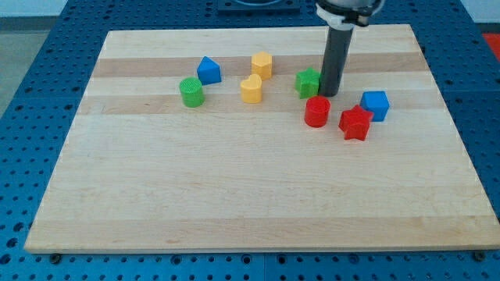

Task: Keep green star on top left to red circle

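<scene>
Red star [355,123] nearest, beside blue cube [376,104]. Red circle [317,112] left of it. Green star [308,82], upright, far-left of circle, touching my tip [329,94] on its right. No gripper fitted.

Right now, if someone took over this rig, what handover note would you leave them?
My tip sits against the view's right side of the green star block. The red circle block lies just below the star, slightly to the view's right, close to it. So the star is already at the circle's top left. Left: keep it there; back off without nudging either. A red star block sits right of the circle.
</scene>
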`<move>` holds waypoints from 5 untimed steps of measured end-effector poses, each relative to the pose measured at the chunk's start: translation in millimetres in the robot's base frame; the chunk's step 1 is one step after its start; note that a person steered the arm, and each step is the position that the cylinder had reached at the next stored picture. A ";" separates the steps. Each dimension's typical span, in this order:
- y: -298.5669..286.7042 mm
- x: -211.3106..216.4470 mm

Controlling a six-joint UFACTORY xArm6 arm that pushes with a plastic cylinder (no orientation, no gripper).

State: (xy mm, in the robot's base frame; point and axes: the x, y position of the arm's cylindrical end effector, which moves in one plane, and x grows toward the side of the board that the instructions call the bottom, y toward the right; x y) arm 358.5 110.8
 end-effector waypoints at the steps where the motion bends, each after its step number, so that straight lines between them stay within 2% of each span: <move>1: -2.6 -12.7; 3: -2.6 -20.6; 5: -1.3 16.5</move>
